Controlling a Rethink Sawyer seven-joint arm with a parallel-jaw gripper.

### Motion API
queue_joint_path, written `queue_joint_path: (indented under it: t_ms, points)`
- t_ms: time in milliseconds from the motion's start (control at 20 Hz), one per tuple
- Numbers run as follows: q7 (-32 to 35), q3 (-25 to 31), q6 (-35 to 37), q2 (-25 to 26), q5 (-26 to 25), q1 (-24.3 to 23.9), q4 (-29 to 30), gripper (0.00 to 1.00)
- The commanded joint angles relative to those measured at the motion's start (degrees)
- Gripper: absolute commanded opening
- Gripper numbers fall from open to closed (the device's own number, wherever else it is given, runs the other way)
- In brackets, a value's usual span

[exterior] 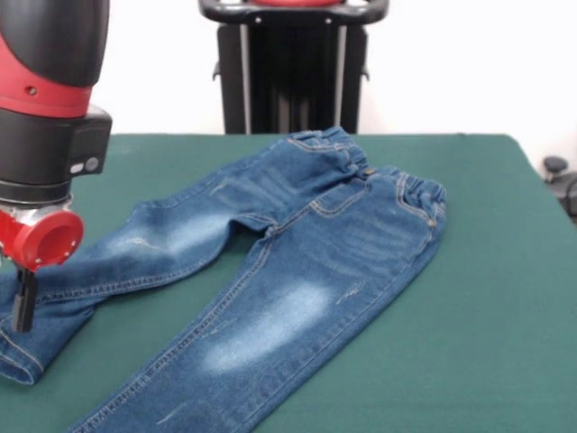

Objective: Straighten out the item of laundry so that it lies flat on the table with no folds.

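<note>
Jeans (297, 262) spread front-up on green desk (487, 343), waistband toward far edge, legs splayed toward camera. Hem of picture-left leg bunched, folded. Arm's jaws (22, 302) at that hem; black finger against denim, spread or pinched cannot tell.

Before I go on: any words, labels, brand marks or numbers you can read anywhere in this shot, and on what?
None can be read.
The jeans: no tag or brand patch shows.
The arm's housing above the gripper: no lettering visible.
The table: plain green, unmarked.
</note>
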Motion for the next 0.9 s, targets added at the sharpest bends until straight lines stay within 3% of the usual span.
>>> queue_joint_path:
  t_ms: [50, 700, 900]
  points:
    - [-5.64, 9.2, 0.3, 4.93, -4.1, 0.5, 5.84, 1.0]
    - [-7.18, 13.47, 2.67, 9.33, -7.45, -1.75, 1.48, 1.0]
    - [-8.8, 13.64, 6.46, 12.51, -8.31, -1.65, -2.76, 1.0]
